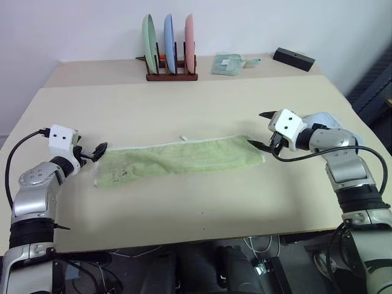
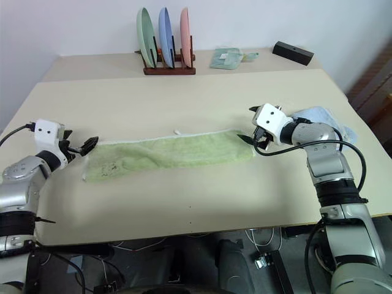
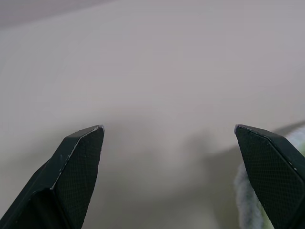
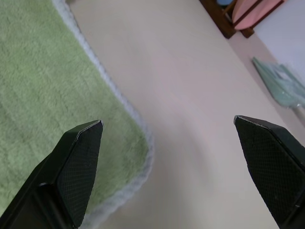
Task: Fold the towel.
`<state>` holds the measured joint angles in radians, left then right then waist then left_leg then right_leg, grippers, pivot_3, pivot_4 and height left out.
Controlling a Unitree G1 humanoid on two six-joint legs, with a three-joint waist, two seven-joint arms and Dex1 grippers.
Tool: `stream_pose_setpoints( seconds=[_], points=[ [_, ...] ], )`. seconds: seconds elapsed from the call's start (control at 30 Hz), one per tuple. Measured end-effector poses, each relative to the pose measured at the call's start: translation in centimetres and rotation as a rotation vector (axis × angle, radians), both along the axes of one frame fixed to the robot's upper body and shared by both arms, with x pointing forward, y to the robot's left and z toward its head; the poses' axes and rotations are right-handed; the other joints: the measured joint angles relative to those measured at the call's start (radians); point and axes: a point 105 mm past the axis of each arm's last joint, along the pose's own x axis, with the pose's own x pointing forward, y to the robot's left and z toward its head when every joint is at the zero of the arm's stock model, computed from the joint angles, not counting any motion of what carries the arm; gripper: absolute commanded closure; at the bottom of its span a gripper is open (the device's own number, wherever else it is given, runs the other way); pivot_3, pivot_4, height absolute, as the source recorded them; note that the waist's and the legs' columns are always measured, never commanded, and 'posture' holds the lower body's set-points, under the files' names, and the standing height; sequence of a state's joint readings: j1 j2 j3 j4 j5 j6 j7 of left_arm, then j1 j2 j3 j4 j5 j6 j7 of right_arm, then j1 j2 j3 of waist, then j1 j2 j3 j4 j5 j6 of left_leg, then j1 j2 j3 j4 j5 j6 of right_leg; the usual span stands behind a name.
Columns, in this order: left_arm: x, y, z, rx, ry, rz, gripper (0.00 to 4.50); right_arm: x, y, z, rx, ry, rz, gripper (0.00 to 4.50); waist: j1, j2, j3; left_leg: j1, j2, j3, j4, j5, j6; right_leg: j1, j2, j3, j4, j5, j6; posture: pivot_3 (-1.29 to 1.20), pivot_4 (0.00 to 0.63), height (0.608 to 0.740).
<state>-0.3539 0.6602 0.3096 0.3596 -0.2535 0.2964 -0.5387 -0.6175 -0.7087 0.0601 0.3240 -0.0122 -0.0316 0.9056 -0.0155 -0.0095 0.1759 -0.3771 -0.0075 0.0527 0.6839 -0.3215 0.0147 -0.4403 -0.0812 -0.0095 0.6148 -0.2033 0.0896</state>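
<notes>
Light green towel (image 1: 180, 158), folded into a long narrow strip, flat on the beige surface (image 1: 202, 104), long axis running from the robot's left to its right; white stitched edging along the far long edge, a small white loop (image 1: 182, 138) just beyond that edge, a dark printed mark (image 1: 120, 176) near the left end. Left gripper (image 1: 98, 151) at the towel's left end, fingers (image 3: 78, 164) spread wide, nothing held; towel edge just beside one finger in the left wrist view. Right gripper (image 1: 265, 130) at the towel's right end, fingers (image 4: 78, 167) likewise wide apart and empty, one hanging over the towel's corner in the right wrist view. Pale blue cloth (image 2: 318, 114) behind the right forearm. At the far edge of the surface: wooden rack (image 1: 171, 76) with green, blue and pink plates upright, a mint-green flat packet (image 1: 228, 64) to its right, a black block (image 1: 294, 59) farther right.
</notes>
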Motion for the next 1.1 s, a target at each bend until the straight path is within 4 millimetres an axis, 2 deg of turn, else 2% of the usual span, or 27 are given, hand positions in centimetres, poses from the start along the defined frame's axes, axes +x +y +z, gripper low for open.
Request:
stream_pose_setpoints(
  seconds=[0.17, 0.3, 0.43, 0.6, 0.7, 0.77, 0.87, 1.0, 1.03, 1.1],
  points=[
    [-2.3, -0.7, -0.8, -0.024, 0.026, -0.116, 0.02, -1.7, -0.3, 0.7, 0.004, 0.069, 0.058, 0.0, 0.0, 0.0, 0.0, 0.0, 0.001, 0.0, 0.0, 0.0, 0.0, 0.0, 0.0, 0.0, 0.0, 0.0, 0.0, 0.0, 0.15, 0.74],
    [-5.1, -1.1, 1.1, 0.1, 0.073, -0.318, 0.02, -3.9, -0.1, 1.1, -0.025, 0.118, 0.145, 0.0, 0.0, 0.0, 0.0, 0.001, 0.001, -0.001, 0.0, -0.001, 0.001, 0.0, -0.001, 0.001, 0.0, 0.0, -0.001, 0.0, 0.15, 0.74],
    [-7.4, -3.2, 2.2, 0.203, 0.114, -0.533, 0.02, -5.3, 0.7, 0.4, -0.094, 0.138, 0.217, 0.0, 0.003, 0.0, 0.0, 0.001, 0.001, -0.001, 0.0, -0.001, 0.001, 0.0, -0.003, 0.001, 0.0, -0.002, -0.004, 0.0, 0.15, 0.74],
    [-9.3, -5.9, 0.2, 0.285, 0.22, -0.685, 0.02, -5.2, 1.0, -2.7, -0.292, 0.106, 0.235, 0.0, 0.0, 0.0, 0.0, 0.001, 0.001, -0.001, -0.001, -0.001, 0.001, 0.0, -0.002, 0.001, 0.0, -0.003, -0.005, 0.0, 0.15, 0.74],
    [-9.2, -5.9, -1.3, 0.356, 0.26, -0.675, 0.02, -4.3, 0.9, -4.7, -0.357, 0.071, 0.203, 0.0, 0.001, 0.0, 0.0, 0.001, 0.001, 0.0, -0.001, -0.001, 0.001, 0.0, -0.001, 0.001, 0.0, -0.003, -0.005, 0.0, 0.15, 0.74],
    [-8.5, -5.3, -2.0, 0.406, 0.249, -0.625, 0.02, -3.6, 1.1, -5.0, -0.381, 0.014, 0.192, 0.0, 0.001, 0.0, 0.0, 0.002, 0.001, 0.0, -0.001, -0.001, 0.001, 0.001, 0.0, 0.0, 0.0, -0.002, -0.004, 0.0, 0.15, 0.74],
    [-7.0, -5.0, -1.8, 0.47, 0.182, -0.57, 0.86, -2.3, 1.3, -4.9, -0.445, -0.073, 0.176, 0.87, 0.003, 0.0, -0.001, 0.004, 0.001, 0.0, 0.0, -0.001, 0.001, 0.004, 0.0, 0.0, 0.001, -0.002, -0.004, 0.0, 0.15, 0.74],
    [-5.9, -4.7, -2.3, 0.493, 0.131, -0.532, 2.82, -1.6, 0.7, -5.6, -0.466, -0.103, 0.149, 2.75, 0.003, 0.0, -0.001, 0.004, 0.001, -0.001, 0.0, -0.001, 0.002, 0.004, 0.001, -0.001, 0.0, -0.001, -0.001, 0.0, 0.15, 0.74],
    [-5.8, -4.7, -2.4, 0.506, 0.123, -0.533, 3.48, -1.7, 0.8, -5.6, -0.467, -0.109, 0.156, 3.38, 0.002, 0.0, -0.001, 0.004, 0.001, 0.0, 0.0, -0.001, 0.002, 0.004, 0.001, -0.001, 0.001, 0.0, -0.001, 0.0, 0.15, 0.74],
    [-5.7, -4.5, -2.6, 0.532, 0.116, -0.538, 4.45, -1.8, 0.9, -5.5, -0.468, -0.12, 0.171, 4.4, 0.001, 0.0, -0.001, 0.004, 0.001, 0.0, 0.0, -0.001, 0.002, 0.004, 0.001, -0.001, 0.001, 0.0, -0.001, 0.0, 0.15, 0.74]
  ],
)
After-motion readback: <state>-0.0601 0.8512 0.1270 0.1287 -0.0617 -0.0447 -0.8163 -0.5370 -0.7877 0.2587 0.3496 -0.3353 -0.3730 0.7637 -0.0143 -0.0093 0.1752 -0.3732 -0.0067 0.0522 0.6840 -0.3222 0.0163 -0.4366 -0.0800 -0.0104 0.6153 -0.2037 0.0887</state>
